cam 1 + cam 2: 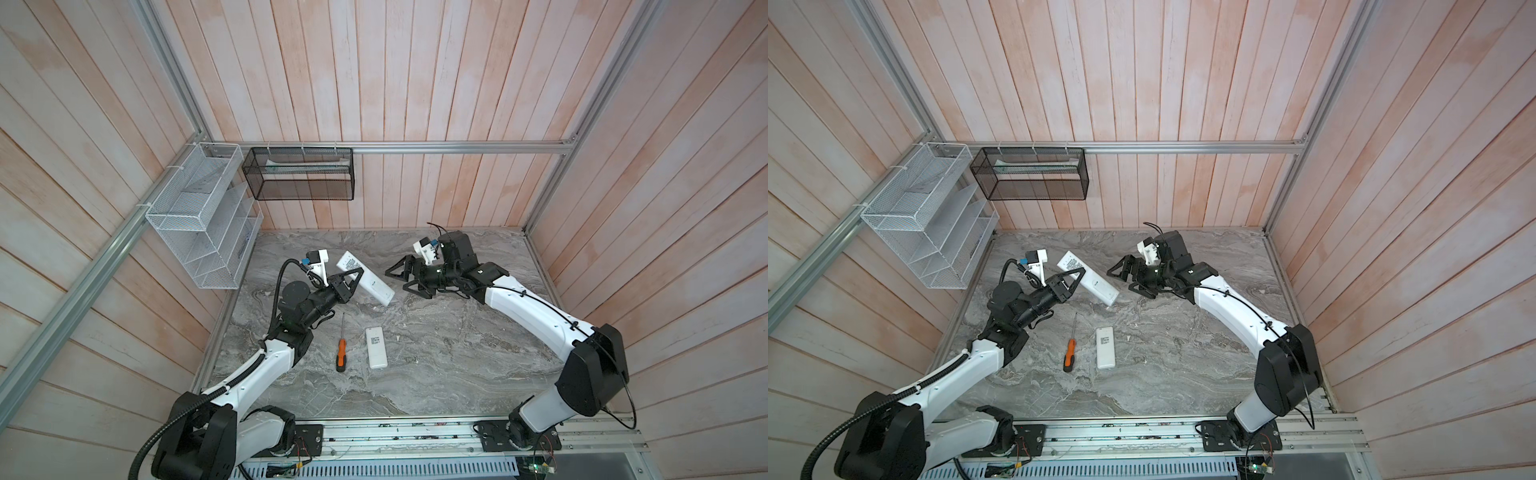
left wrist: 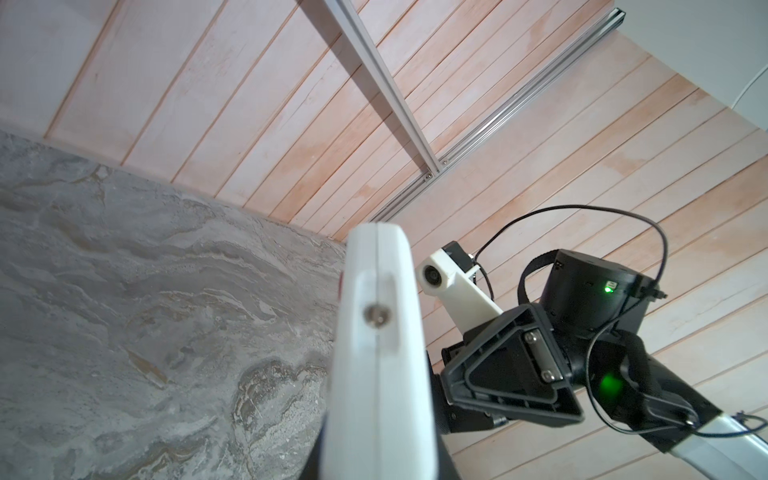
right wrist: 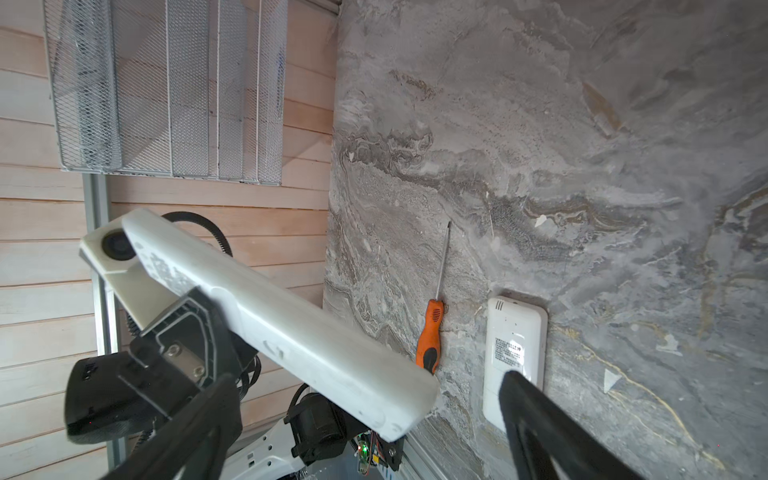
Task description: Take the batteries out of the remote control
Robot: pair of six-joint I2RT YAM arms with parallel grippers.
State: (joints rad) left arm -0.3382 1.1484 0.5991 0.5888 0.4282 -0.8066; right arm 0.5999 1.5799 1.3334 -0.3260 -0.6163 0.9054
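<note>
My left gripper (image 1: 353,279) (image 1: 1077,276) is shut on a white remote control (image 1: 365,277) (image 1: 1088,278) and holds it tilted above the marble table (image 1: 457,353), label side up. The left wrist view shows the remote (image 2: 378,353) edge-on, with a small screw in its end. My right gripper (image 1: 399,279) (image 1: 1121,279) stands open just right of the remote's lower end. In the right wrist view that end (image 3: 291,332) lies between the wide-apart fingers (image 3: 540,428) without touching them. The batteries are hidden.
A second white remote (image 1: 377,347) (image 3: 513,345) lies flat on the table beside an orange-handled screwdriver (image 1: 340,353) (image 3: 432,332). A white wire rack (image 1: 199,216) and a black mesh basket (image 1: 299,174) hang on the walls at the back left.
</note>
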